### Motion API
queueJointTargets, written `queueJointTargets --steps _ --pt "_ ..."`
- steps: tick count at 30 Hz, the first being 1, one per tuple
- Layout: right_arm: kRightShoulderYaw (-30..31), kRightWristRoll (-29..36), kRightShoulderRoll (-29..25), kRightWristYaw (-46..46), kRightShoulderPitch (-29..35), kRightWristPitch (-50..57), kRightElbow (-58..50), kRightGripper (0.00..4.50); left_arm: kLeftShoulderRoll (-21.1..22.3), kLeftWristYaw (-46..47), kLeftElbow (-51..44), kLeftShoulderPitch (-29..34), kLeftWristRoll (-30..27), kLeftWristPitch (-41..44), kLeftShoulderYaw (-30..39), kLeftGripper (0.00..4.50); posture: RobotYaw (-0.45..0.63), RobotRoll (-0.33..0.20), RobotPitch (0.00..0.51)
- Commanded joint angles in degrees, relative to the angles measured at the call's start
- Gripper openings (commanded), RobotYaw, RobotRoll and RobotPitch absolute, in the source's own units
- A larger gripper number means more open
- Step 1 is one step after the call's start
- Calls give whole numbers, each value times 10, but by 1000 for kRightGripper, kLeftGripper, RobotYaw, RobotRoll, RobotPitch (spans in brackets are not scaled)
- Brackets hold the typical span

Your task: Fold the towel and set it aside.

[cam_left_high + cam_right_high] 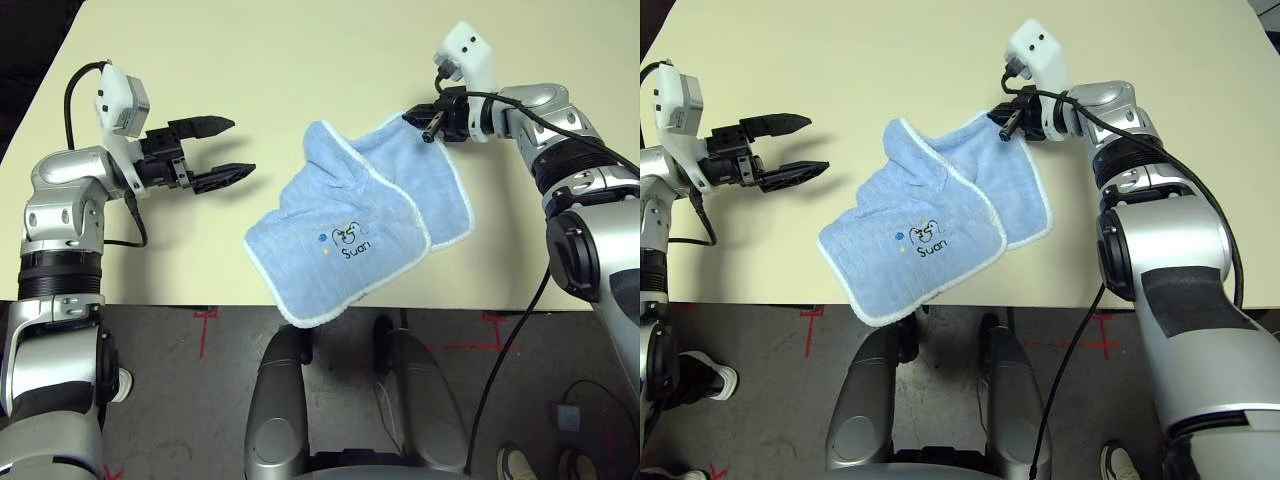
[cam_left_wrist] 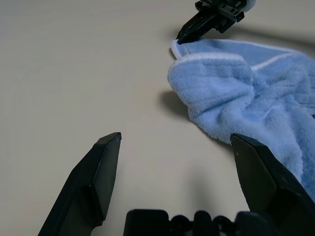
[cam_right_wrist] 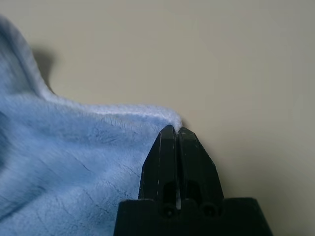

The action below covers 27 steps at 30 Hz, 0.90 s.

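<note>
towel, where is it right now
In the head views the towel lies crumpled near the table's front edge, between the two arms and nearer the right one. The right gripper pinches its far corner; the open left gripper is apart from it.

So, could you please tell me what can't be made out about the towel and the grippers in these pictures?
- Right wrist view: the right gripper is shut at the towel corner; its fingers hide how much cloth they pinch.
- Head views: the towel's upper fold covers the layer beneath.
- Left wrist view: the picture's edge cuts off the towel; the open left gripper stands apart from it.
</note>
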Motion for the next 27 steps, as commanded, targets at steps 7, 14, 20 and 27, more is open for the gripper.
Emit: queueJointTargets --steps 7,14,20,27 --pt "-92 118 26 72 -53 -77 -65 33 -35 30 61 -26 11 -10 -6 4500 38 0 342" --pt "-134 185 54 62 -142 -115 -97 33 -65 47 107 -52 22 -34 -11 4500 15 0 319" --pt "-171 215 47 8 -227 -159 -82 33 -78 50 132 -68 26 -50 -12 4500 6 0 309" --pt "-151 206 56 20 -223 -157 -85 33 -93 56 147 -78 28 -59 -10 4500 12 0 310"
